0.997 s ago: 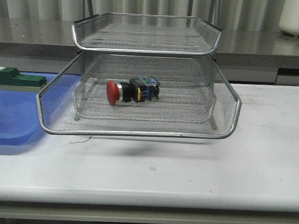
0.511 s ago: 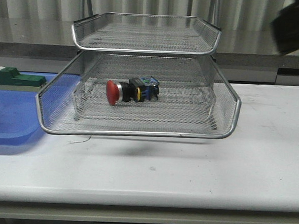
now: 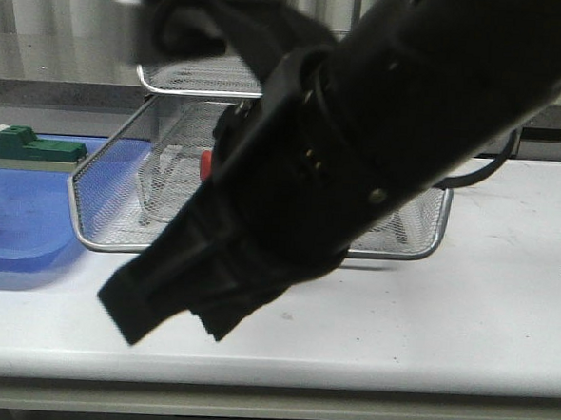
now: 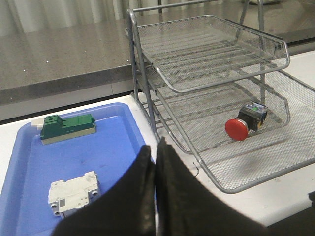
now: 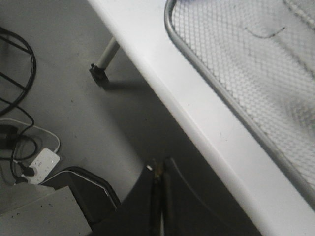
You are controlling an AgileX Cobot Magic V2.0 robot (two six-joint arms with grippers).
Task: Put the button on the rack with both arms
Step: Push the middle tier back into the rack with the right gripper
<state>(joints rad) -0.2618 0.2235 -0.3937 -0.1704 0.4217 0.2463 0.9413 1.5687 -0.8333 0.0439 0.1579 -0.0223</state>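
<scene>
Right gripper (image 5: 160, 196): fingers pressed together, holding nothing, out past the table (image 5: 197, 123) edge over the floor; power strip (image 5: 42, 164) and cables below it. The right arm (image 3: 360, 148) fills the front view, blocking most of the rack (image 4: 256, 179). Left gripper (image 4: 155, 187): fingers together too, empty, held back short of the blue tray (image 4: 118, 142) and the rack. Button (image 4: 244, 122) lies on its side in the rack's lower tier, touching neither gripper. Green block (image 4: 67, 127) and a white part (image 4: 74, 191) sit in the blue tray.
</scene>
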